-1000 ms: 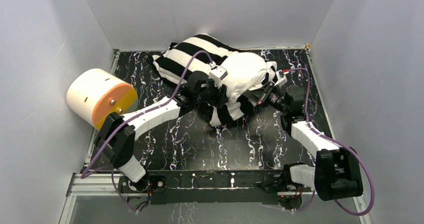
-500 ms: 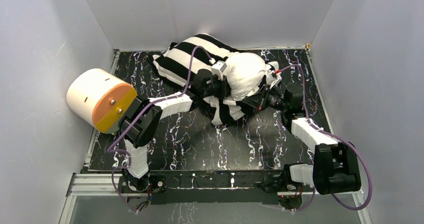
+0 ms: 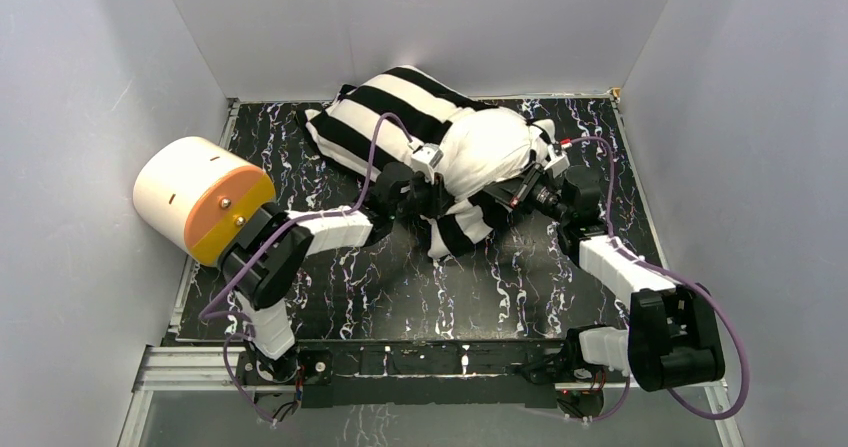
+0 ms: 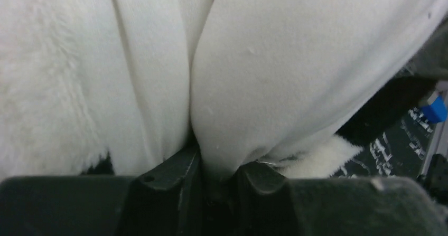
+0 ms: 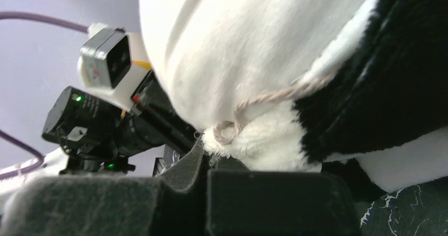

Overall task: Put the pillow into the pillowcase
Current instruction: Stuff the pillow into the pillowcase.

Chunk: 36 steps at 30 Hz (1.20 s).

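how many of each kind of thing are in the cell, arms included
pillow: 1
pillowcase: 1
cream cylinder: 1
robot arms: 2, the left arm and the right arm
total: 5

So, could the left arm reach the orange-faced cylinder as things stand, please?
Probably not yet: the left hand is opening at the pillow, and the cylinder sits back beside its elbow.

The black, white-veined marbled bench (image 3: pixel 400 287) carries the striped pillowcase (image 3: pixel 385 112) at twelve o'clock, the white pillow (image 3: pixel 485 142) bulging from it. A cream cylinder (image 3: pixel 195 197) sits at its nine o'clock edge.
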Each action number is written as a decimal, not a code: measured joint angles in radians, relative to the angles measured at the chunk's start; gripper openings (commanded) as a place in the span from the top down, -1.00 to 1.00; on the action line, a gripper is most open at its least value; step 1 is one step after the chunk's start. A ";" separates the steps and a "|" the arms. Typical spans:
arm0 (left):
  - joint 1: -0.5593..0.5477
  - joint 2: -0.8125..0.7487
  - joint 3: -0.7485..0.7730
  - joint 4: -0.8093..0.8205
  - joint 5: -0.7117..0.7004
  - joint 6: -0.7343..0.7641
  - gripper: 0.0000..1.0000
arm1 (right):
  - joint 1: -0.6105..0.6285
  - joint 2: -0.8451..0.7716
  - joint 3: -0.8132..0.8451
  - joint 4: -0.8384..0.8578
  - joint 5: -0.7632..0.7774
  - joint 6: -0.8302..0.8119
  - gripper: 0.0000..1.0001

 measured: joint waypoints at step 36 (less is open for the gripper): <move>-0.063 0.205 0.385 -0.227 -0.115 0.097 0.36 | -0.059 -0.207 -0.021 -0.383 0.092 -0.224 1.00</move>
